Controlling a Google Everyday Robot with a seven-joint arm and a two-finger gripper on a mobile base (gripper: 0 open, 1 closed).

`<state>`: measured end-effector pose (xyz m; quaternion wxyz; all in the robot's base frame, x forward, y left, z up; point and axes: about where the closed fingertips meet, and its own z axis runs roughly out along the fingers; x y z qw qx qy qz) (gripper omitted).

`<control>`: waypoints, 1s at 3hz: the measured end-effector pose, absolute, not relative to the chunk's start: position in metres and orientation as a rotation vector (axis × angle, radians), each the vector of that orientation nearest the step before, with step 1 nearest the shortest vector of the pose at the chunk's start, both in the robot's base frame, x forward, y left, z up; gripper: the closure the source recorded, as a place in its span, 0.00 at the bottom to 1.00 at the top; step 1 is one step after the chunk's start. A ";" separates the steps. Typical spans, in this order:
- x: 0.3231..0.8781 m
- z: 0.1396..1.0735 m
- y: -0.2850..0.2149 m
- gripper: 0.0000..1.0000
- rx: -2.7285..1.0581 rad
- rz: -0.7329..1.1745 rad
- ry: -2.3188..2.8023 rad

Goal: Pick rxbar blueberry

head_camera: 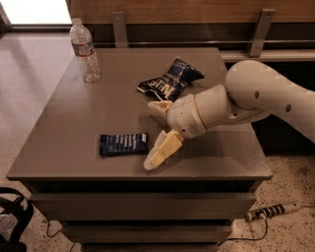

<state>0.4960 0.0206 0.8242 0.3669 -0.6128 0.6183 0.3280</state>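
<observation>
Near the front edge of the tabletop [98,108], at about 7 o'clock, the rxbar [124,144] lies flat. The gripper [149,134] hangs just beside it at its 3 o'clock, fingers spread wide and holding nothing. The lower fingertip appears to touch the surface. A snack bag [170,81] lies at 1 o'clock, and a bottle [84,50] stands at 11.

The grey table [64,128] is being backed by a wooden wall panel [187,10] carrying two metal brackets [119,29]; the speckled floor [29,74] left of the table is being lit from behind it.
</observation>
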 end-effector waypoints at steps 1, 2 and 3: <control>0.494 0.814 0.028 0.00 -1.561 0.847 1.572; 0.494 0.809 0.031 0.00 -1.562 0.851 1.564; 0.494 0.804 0.033 0.13 -1.569 0.845 1.562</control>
